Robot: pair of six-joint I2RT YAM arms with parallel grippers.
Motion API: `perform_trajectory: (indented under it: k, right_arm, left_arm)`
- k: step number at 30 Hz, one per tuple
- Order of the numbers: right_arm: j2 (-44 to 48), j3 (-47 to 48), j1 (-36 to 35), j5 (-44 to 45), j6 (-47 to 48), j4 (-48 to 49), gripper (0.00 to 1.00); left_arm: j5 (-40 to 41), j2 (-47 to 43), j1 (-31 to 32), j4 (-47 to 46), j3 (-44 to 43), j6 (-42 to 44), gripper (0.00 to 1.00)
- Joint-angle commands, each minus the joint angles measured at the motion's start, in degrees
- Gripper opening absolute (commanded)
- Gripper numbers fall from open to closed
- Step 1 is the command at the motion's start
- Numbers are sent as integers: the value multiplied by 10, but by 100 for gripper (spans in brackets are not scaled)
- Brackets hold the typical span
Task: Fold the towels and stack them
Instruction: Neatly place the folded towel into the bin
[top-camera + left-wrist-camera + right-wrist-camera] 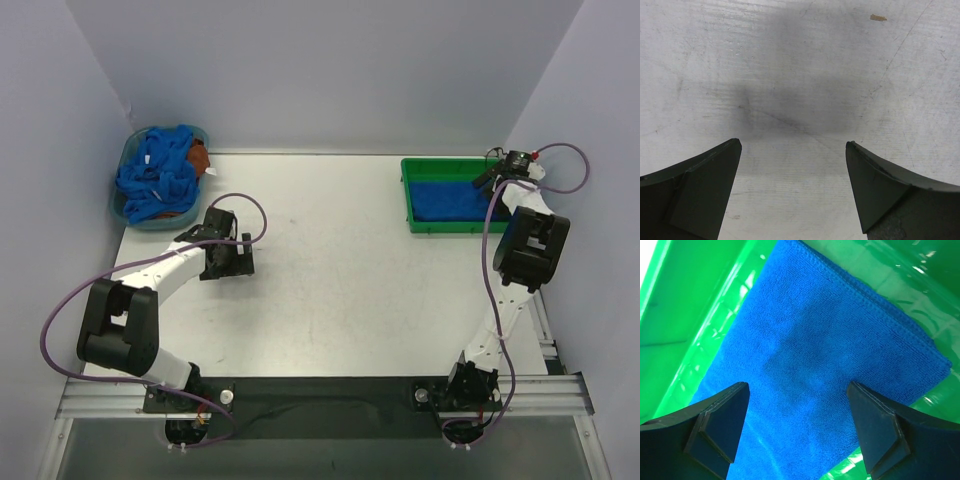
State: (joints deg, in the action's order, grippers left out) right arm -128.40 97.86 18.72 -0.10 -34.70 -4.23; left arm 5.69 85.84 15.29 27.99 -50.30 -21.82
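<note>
Folded blue towel [825, 350] lies flat in green tray [408, 195], upper right. Unfolded towels [155, 180] heaped in blue basket [116, 200], upper left, orange-brown cloth [200, 158] among them. Right gripper [797, 390] over the folded towel, jaws spread, holding nothing. Left gripper [793, 145] left of centre above table [340, 270], jaws spread, empty.

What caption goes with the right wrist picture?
Open right fingers above a folded blue towel lying in a green tray.

Loose towels [158, 180] fill the bin [116, 205] far left; one folded towel [450, 200] lies in the tray [408, 195] far right.
</note>
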Motion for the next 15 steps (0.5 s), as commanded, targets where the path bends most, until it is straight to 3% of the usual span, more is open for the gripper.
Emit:
perform_trajectory:
  k: [1, 9, 15]
  right_arm:
    - [-3, 20, 3, 51, 2, -38, 83]
    - [-18, 51, 3, 74, 3, -56, 84]
    - [16, 30, -4, 21, 31, 15, 84]
  left_arm:
    - [-1, -21, -2, -19, -19, -1, 97]
    - [2, -21, -2, -20, -17, -1, 97]
    - [-1, -22, -2, -19, -20, -1, 97]
